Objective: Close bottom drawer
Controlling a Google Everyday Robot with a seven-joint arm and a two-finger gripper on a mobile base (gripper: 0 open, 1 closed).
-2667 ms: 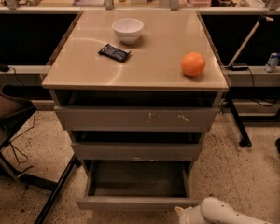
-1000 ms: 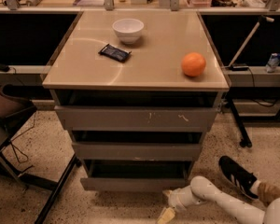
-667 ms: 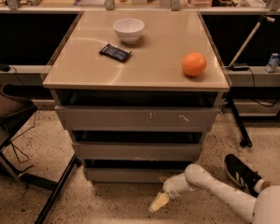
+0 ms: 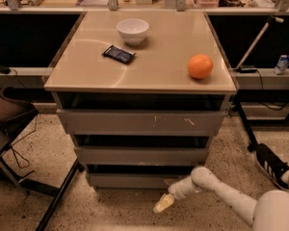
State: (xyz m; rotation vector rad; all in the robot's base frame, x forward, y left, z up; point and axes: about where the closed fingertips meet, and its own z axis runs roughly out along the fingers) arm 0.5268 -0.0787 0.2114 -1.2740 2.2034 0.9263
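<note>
The bottom drawer (image 4: 130,179) is the lowest, narrowest grey front of the cabinet, and it sits pushed in under the middle drawer (image 4: 140,154). My gripper (image 4: 164,203) hangs at the end of the white arm (image 4: 216,189), just below and in front of the bottom drawer's right part, near the floor. The top drawer (image 4: 142,121), with white scratch marks, stands slightly out.
On the cabinet top (image 4: 86,76) lie a white bowl (image 4: 133,30), a dark snack packet (image 4: 119,54) and an orange (image 4: 200,66). A chair (image 4: 9,119) with black legs stands at the left. A person's shoe (image 4: 272,163) is at the right on the speckled floor.
The bottom drawer went from pulled far out to pushed in. My arm swept in from the right and my gripper moved left toward the drawer front.
</note>
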